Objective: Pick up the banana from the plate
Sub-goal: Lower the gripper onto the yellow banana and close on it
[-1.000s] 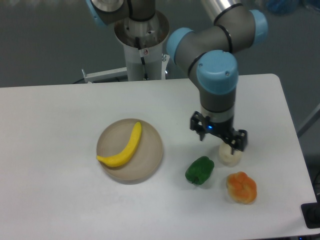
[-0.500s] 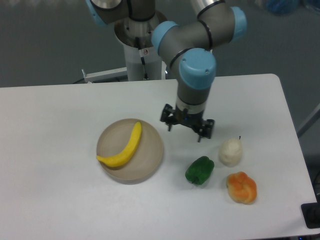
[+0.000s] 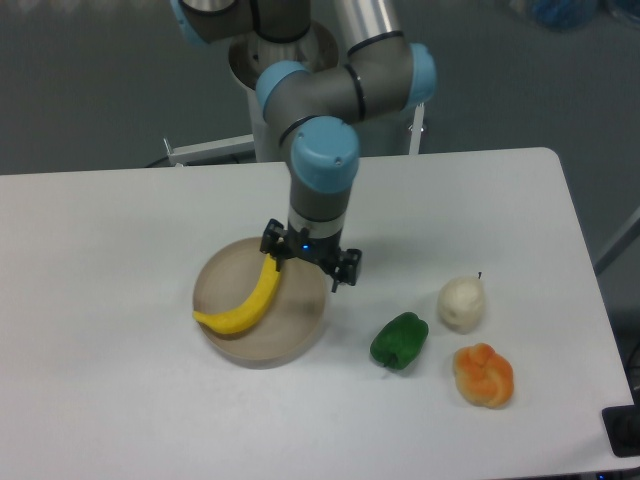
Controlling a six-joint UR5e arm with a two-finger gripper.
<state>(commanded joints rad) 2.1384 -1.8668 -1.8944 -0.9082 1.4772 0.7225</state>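
Yellow banana lies on the plate, with the gripper right above the plate's far right edge.
The round tan plate sits near the middle of the white desk, a bit toward the left edge. The banana curves across it, its fat end at the plate's left rim and its thin end up by the gripper. The gripper's two black fingers are spread wide apart, and it holds nothing. One finger overlaps the banana's thin tip in the picture; I cannot tell if it touches or how far above it is. A green pepper, a white pear and a lumpy orange fruit sit together toward the desk's near right corner, well apart from the plate.
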